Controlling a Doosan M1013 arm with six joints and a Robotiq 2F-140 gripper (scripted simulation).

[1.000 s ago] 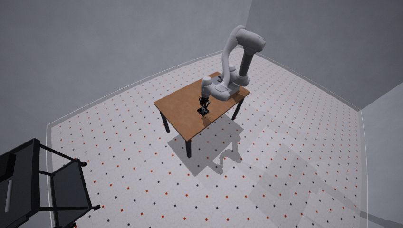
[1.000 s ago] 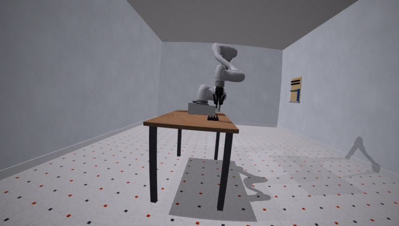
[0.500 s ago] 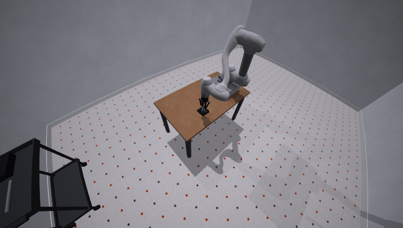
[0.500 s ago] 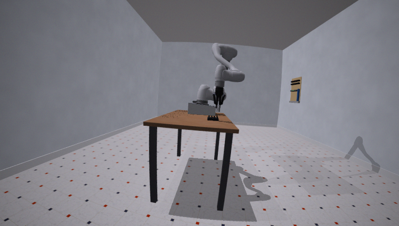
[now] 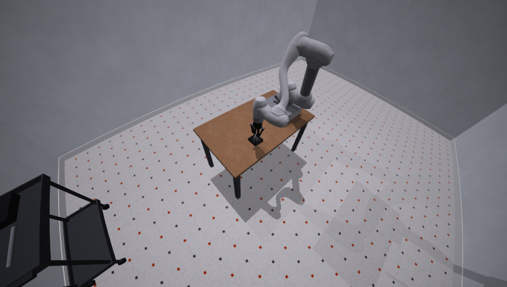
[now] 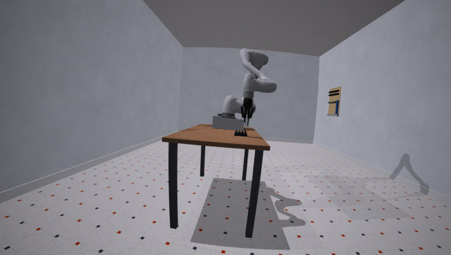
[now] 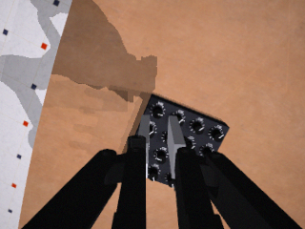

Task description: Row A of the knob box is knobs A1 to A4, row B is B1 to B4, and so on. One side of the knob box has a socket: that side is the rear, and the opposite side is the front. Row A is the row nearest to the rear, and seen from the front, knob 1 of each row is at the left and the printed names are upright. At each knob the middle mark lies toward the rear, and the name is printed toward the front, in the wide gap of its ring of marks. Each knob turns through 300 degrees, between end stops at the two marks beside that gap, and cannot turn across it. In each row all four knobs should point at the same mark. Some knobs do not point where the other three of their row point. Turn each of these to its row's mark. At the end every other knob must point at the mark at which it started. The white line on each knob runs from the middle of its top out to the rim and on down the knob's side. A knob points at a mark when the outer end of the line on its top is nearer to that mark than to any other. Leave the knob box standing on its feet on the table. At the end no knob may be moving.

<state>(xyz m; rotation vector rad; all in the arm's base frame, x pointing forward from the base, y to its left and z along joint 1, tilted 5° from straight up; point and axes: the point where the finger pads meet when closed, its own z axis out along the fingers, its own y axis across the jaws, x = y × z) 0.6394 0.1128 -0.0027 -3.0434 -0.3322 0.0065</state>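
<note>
Narrow-set, parted jaws (image 5: 256,136) (image 6: 247,125) hold nothing above the black knob box (image 5: 256,143) (image 6: 240,133) (image 7: 183,131); its small knobs probably need a light, centred grip around their sides.
</note>
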